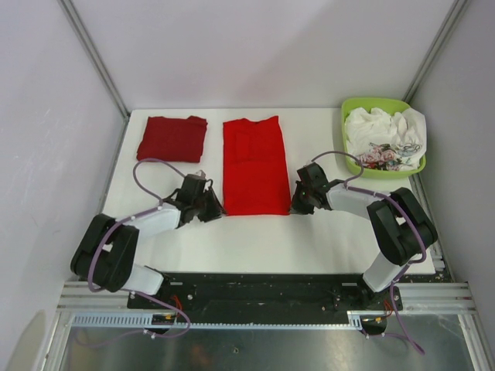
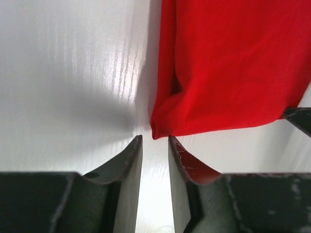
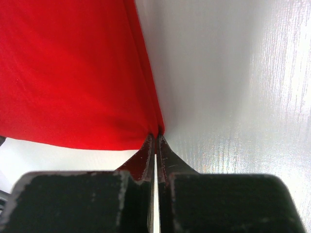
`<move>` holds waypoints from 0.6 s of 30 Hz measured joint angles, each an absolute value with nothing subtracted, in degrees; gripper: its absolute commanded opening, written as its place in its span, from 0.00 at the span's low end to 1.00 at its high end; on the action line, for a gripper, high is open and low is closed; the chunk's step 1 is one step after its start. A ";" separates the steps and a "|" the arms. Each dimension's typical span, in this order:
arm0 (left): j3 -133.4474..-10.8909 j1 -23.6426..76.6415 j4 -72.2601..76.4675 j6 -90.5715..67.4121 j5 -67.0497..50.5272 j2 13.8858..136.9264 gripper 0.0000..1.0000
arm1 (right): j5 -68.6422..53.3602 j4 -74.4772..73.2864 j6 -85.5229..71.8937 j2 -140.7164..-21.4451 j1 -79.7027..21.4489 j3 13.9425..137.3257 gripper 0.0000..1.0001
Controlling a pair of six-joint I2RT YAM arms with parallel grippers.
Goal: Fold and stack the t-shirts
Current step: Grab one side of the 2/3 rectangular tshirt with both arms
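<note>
Seen from above, the bright red shirt point(image 1: 256, 166) lies folded long in the middle of the table point(image 1: 232, 247), with the darker red shirt point(image 1: 172, 137) at far left. At the left wrist, the left gripper point(image 2: 154, 140) stands slightly spread and empty, just short of a near corner. At the right wrist, the right gripper point(image 3: 156, 137) is pressed together at the other corner, and it is unclear whether it has caught cloth.

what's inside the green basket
Crumpled white cloth fills the basket, with a patterned piece at its near edge. Anything beneath the pile, and the basket's floor, is covered.

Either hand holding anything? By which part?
Right hand pinches the bright red shirt at its near right corner. Left hand is open just short of the near left corner, holding nothing.
</note>
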State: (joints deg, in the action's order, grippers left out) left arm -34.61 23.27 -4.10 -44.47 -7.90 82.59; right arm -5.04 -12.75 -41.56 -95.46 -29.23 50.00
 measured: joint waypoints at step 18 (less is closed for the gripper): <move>-34.17 23.22 -3.42 -44.80 -7.97 83.22 0.33 | -5.04 -12.23 -41.60 -95.70 -29.69 50.00 0.00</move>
